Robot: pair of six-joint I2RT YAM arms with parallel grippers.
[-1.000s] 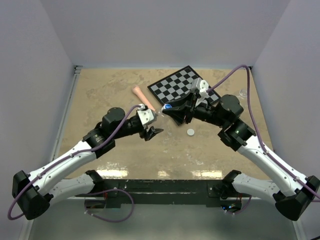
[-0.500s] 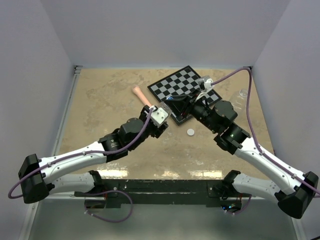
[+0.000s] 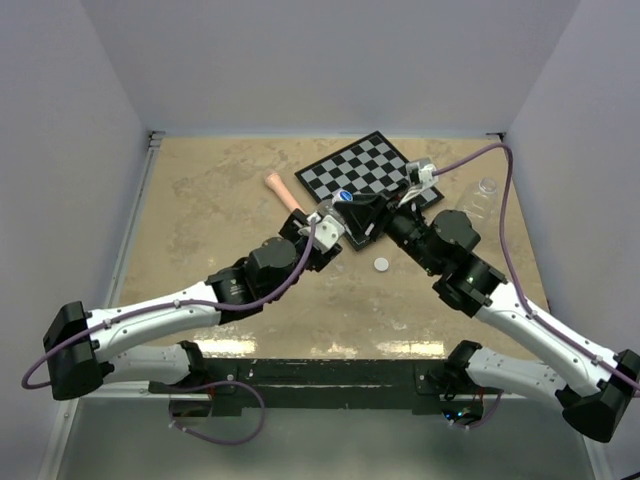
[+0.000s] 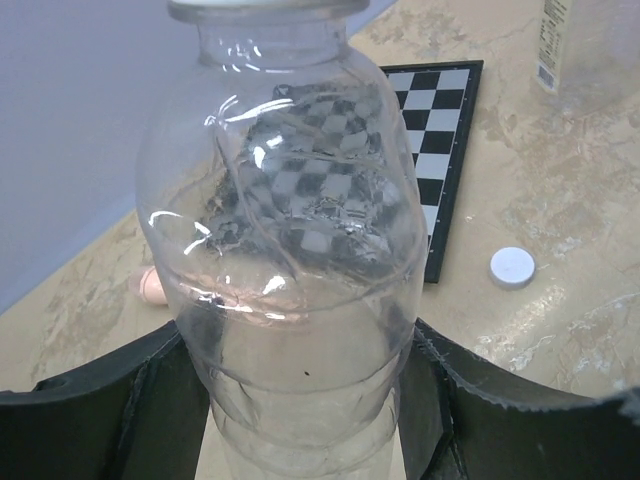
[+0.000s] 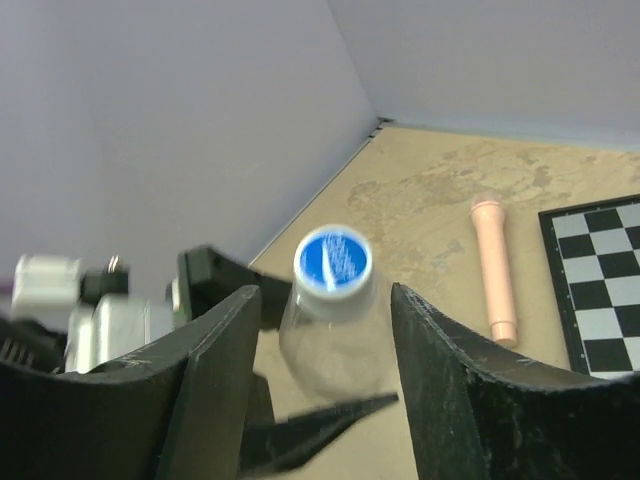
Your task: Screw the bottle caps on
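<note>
Toward the far edge of the bench, just before the black-and-white checkerboard (image 3: 365, 168), the left gripper (image 4: 305, 400) is clamped on the small bottle (image 4: 290, 250), clear ribbed plastic with a rounded shoulder. The blue cap (image 5: 333, 260), bearing a white mark but no legible writing, sits on its neck. The right gripper (image 5: 325, 295) is spread wide around that cap. The plain white cap (image 3: 381, 264) lies nearby on the mottled tan top. The large bottle (image 4: 590, 40) is near the right edge, its label print too small to read.
</note>
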